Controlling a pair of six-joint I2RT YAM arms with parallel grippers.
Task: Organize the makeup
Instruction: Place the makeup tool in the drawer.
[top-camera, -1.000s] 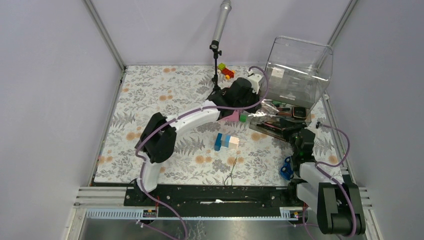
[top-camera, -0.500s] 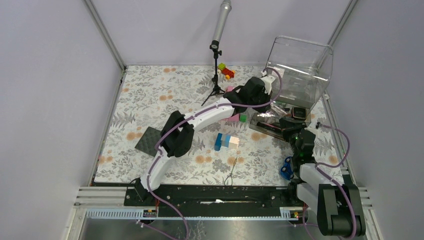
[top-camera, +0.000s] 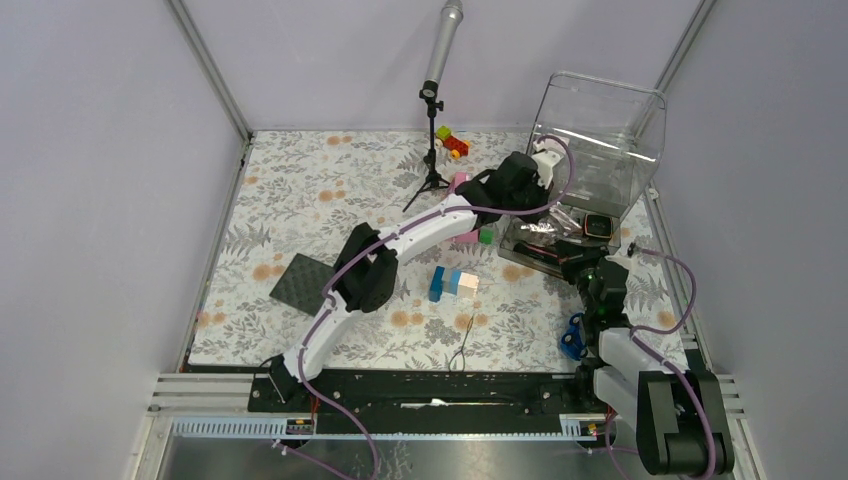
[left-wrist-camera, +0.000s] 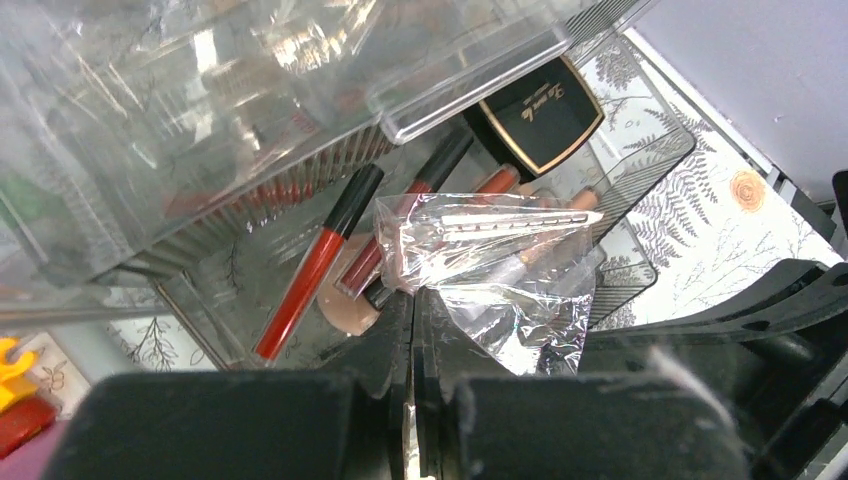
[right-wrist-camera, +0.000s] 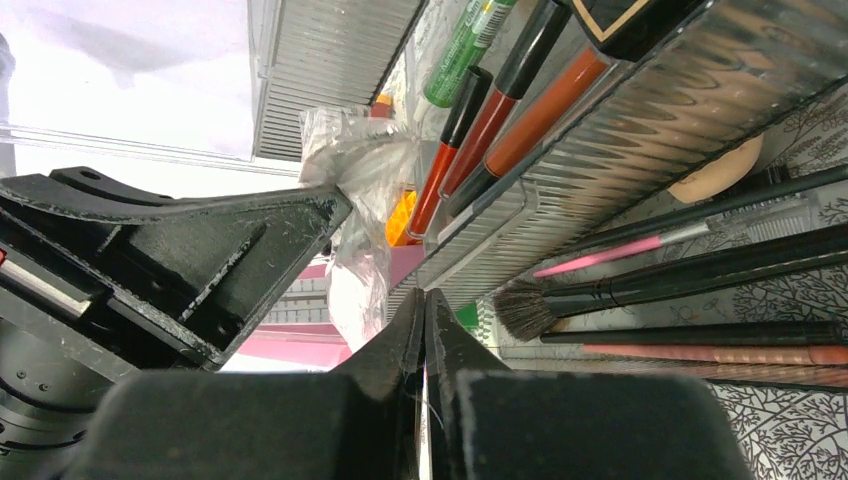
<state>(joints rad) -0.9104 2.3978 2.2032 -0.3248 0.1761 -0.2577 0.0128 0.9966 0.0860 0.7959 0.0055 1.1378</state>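
The makeup lies in a ribbed clear tray (right-wrist-camera: 600, 160) at the right of the table. In it are red-and-black tubes (left-wrist-camera: 315, 270), a black square compact (left-wrist-camera: 540, 110), a green tube (right-wrist-camera: 462, 50) and a peach sponge (left-wrist-camera: 345, 310). Black-handled brushes (right-wrist-camera: 650, 290) and a pink pencil (right-wrist-camera: 610, 255) lie in its front section. My left gripper (left-wrist-camera: 413, 295) is shut on the edge of a crinkled clear plastic packet (left-wrist-camera: 490, 250) over the tray. My right gripper (right-wrist-camera: 424, 295) is shut just in front of the tray with nothing seen in it. A flat dark square (top-camera: 303, 283) lies at the left.
A tall clear container (top-camera: 598, 140) stands behind the tray at the back right. Coloured blocks (top-camera: 452, 283) sit mid-table, and a blue toy car (top-camera: 572, 337) lies by the right arm. A microphone stand (top-camera: 432, 100) and a small toy (top-camera: 452, 142) are at the back.
My left arm has stretched further right toward the tray and container, uncovering the flat dark square. The right gripper's jaws have closed fully.
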